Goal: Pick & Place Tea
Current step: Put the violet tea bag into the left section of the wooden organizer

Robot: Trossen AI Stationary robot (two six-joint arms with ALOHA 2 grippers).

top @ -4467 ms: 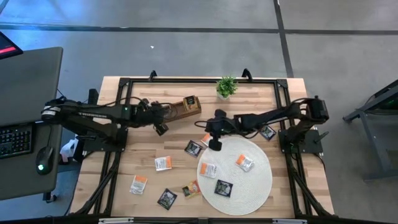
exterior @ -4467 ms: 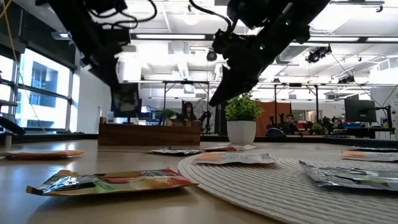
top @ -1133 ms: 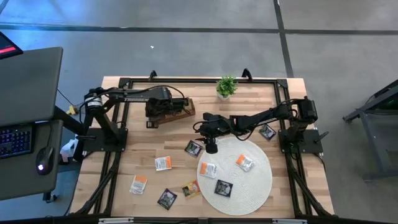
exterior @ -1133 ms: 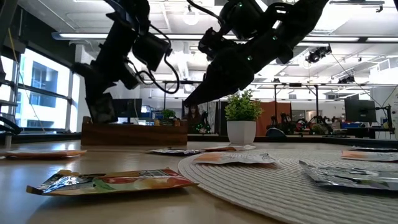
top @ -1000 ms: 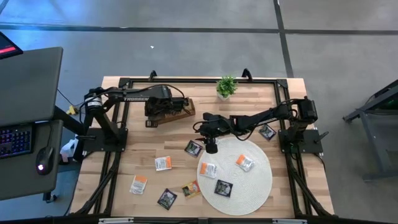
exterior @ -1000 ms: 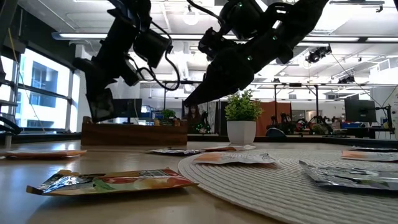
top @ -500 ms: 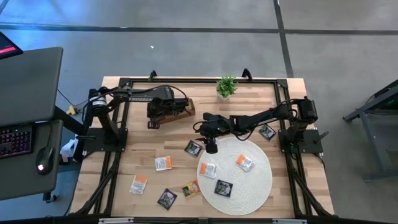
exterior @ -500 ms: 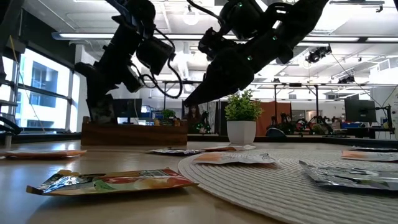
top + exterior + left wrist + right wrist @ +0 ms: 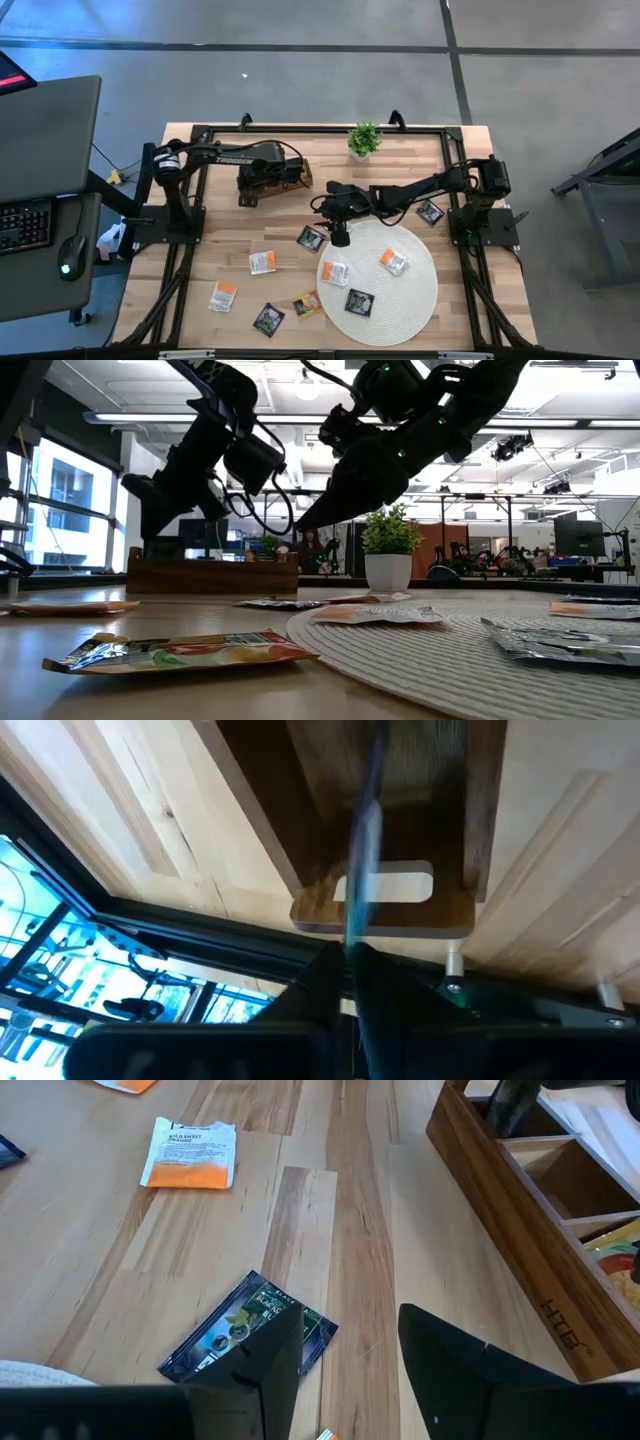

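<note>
My left gripper (image 9: 350,958) is over the left end of the long wooden tray (image 9: 292,170) at the table's far side and is shut on a thin dark tea sachet (image 9: 362,870), seen edge-on. My right gripper (image 9: 340,236) is open and empty above the table, beside a black sachet (image 9: 250,1330) that lies flat on the wood. Several other sachets lie flat: a white-and-orange one (image 9: 263,263) on the table and others (image 9: 393,262) on the round woven mat (image 9: 410,300). My left gripper pinches the sachet's near edge (image 9: 354,935) between its two fingers. The fingers point down at a slant into the tray's end compartment (image 9: 400,810). The sachet sticks out ahead of the fingers, edge-on. I cannot tell whether its far end touches the tray.
A small potted plant (image 9: 364,140) stands at the far edge, right of the tray. A black sachet (image 9: 431,212) lies by the right arm's base. More sachets (image 9: 223,295) lie near the front left. A black frame runs along the table's edges.
My left gripper has stayed over the tray's left end with the sachet, tipping from nearly upright to a slant while its arm has swung closer to the far edge. My right arm has shifted a little sideways and opened its gripper.
</note>
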